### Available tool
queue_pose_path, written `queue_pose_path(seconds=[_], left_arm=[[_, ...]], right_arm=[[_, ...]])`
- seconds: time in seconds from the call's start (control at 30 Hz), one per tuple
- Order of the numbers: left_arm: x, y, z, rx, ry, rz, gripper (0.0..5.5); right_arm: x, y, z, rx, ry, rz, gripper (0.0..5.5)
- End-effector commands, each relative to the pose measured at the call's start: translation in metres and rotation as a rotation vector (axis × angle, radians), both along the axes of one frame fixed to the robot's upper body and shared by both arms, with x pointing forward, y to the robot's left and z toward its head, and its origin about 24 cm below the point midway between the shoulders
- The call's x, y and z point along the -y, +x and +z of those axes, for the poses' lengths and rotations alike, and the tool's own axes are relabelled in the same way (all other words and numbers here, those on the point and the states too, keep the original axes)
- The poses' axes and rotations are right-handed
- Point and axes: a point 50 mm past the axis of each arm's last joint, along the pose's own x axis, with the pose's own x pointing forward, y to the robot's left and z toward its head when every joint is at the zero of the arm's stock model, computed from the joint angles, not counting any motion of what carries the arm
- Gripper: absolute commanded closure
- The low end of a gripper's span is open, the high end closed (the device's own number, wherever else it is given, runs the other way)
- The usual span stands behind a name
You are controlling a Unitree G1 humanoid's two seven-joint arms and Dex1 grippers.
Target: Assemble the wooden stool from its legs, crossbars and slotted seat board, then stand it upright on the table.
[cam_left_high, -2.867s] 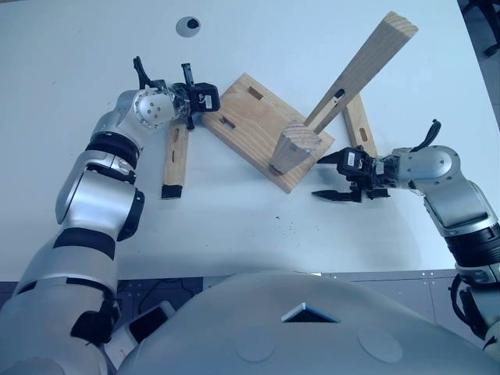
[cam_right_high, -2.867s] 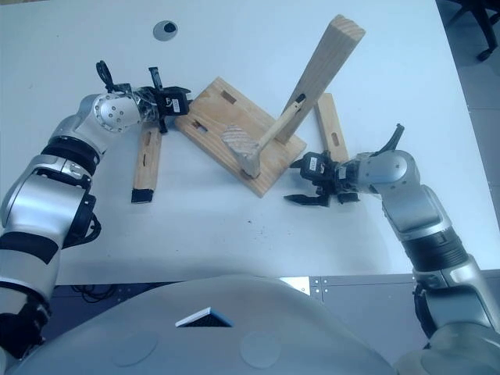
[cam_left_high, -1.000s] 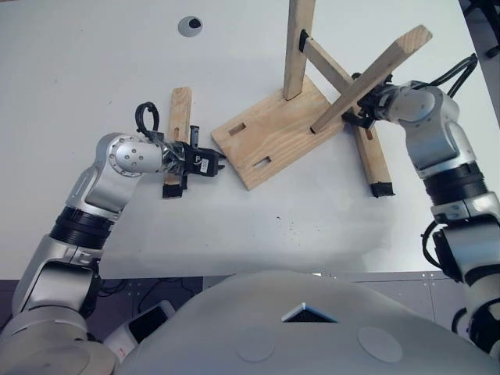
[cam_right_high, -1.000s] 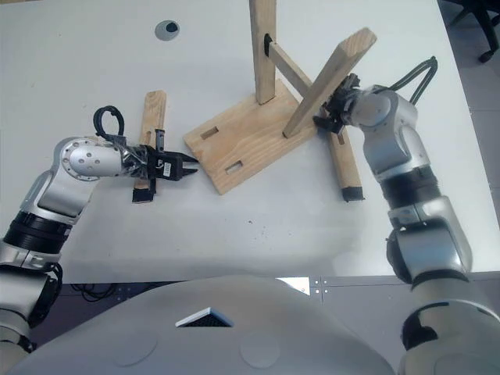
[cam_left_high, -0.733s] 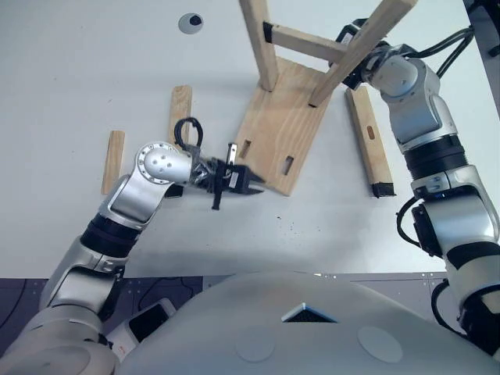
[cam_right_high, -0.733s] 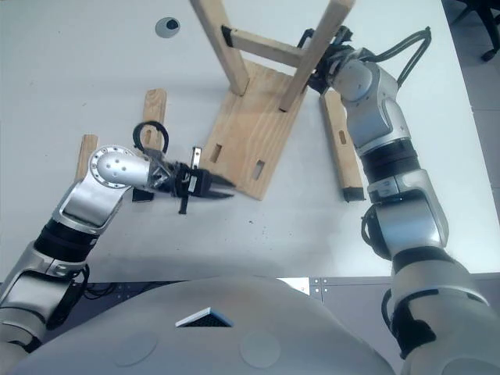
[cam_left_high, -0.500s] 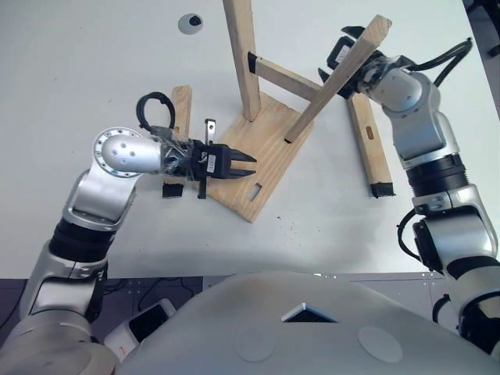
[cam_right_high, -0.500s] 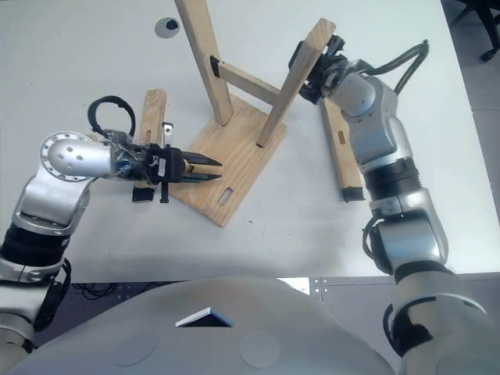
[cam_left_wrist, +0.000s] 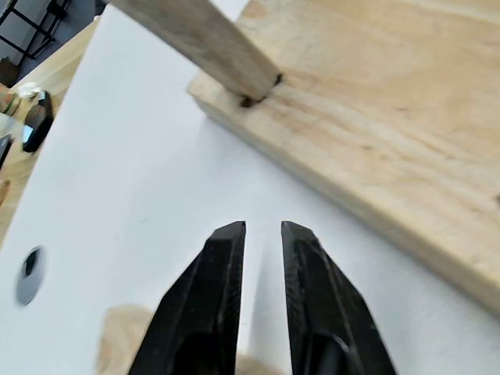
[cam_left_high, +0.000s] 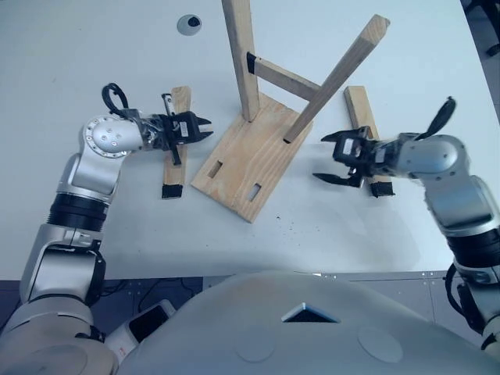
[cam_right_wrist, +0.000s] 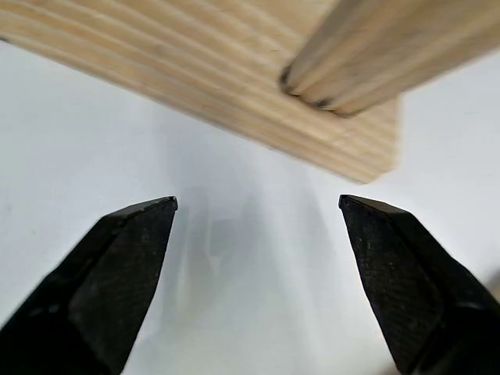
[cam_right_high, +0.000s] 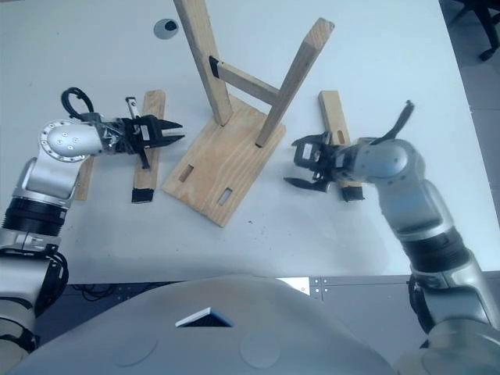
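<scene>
Left gripper (cam_left_high: 205, 128): fingers narrowly parted, empty, above loose leg (cam_left_high: 170, 168).
Right gripper (cam_left_high: 322, 156): spread wide, empty.
Seat board (cam_left_high: 246, 160): between both grippers, edges just ahead of each, bare table (cam_left_high: 297, 203) strip intervening.
Standing legs (cam_left_high: 238, 55): slotted into board's far end.

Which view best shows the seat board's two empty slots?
Left eye view: both empty slots face it, unobstructed, on the seat board. Right eye view matches; wrist views show the board's edge by seated legs.
</scene>
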Motion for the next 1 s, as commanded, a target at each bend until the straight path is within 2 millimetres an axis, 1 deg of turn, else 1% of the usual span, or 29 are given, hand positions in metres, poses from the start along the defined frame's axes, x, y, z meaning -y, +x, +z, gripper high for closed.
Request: queue_pose_path(seconds=[0.03,0.07,0.13,0.2,0.27,0.33,0.43,0.5,0.6,0.67,0.7,0.73,0.8,0.9,0.93,1.0], left_arm=[[0.021,-0.020,-0.021,-0.078,-0.017,-0.100,4.71],[0.026,-0.022,-0.023,-0.083,-0.031,-0.106,4.71],[0.030,-0.025,-0.024,-0.082,-0.044,-0.106,4.71],[0.032,-0.023,-0.024,-0.074,-0.045,-0.095,4.71],[0.029,-0.020,-0.024,-0.061,-0.040,-0.068,4.71],[0.023,-0.016,-0.023,-0.042,-0.029,-0.037,4.71],[0.018,-0.007,-0.018,-0.012,-0.044,0.002,4.71],[0.016,-0.002,-0.015,0.008,-0.053,0.024,4.71],[0.012,0.001,-0.009,0.026,-0.090,0.070,4.71],[0.007,0.001,-0.005,0.029,-0.128,0.108,4.71],[0.004,0.001,-0.003,0.019,-0.163,0.141,4.71],[0.002,0.002,-0.001,0.011,-0.197,0.173,4.71],[0.000,0.002,0.001,0.003,-0.240,0.216,4.71],[0.003,0.005,0.016,0.016,-0.346,0.273,4.71],[0.004,0.005,0.030,0.016,-0.428,0.266,4.71],[0.002,0.005,0.070,0.044,-0.592,0.225,4.71]], right_arm=[[-0.020,0.019,-0.017,0.032,-0.047,-0.060,1.67],[-0.026,0.031,-0.013,0.071,-0.019,-0.104,1.67],[-0.040,0.047,-0.004,0.103,0.084,-0.168,1.67],[-0.050,0.055,0.000,0.106,0.145,-0.198,1.67],[-0.051,0.054,0.000,0.104,0.145,-0.196,1.67],[-0.046,0.052,0.000,0.101,0.136,-0.192,1.67],[-0.034,0.051,0.005,0.098,0.140,-0.227,1.67],[-0.022,0.053,0.015,0.121,0.148,-0.269,1.67],[-0.002,0.065,0.039,0.169,0.208,-0.395,1.67],[-0.007,0.071,0.056,0.081,0.445,-0.484,1.67],[-0.011,0.072,0.060,0.037,0.545,-0.512,1.67],[-0.017,0.074,0.061,-0.001,0.627,-0.546,1.67],[-0.025,0.079,0.060,-0.046,0.716,-0.606,1.67],[-0.029,0.082,0.066,-0.069,0.793,-0.644,1.67],[-0.023,0.080,0.071,-0.048,0.780,-0.641,1.67],[0.001,0.081,0.087,0.051,0.724,-0.664,1.67]])
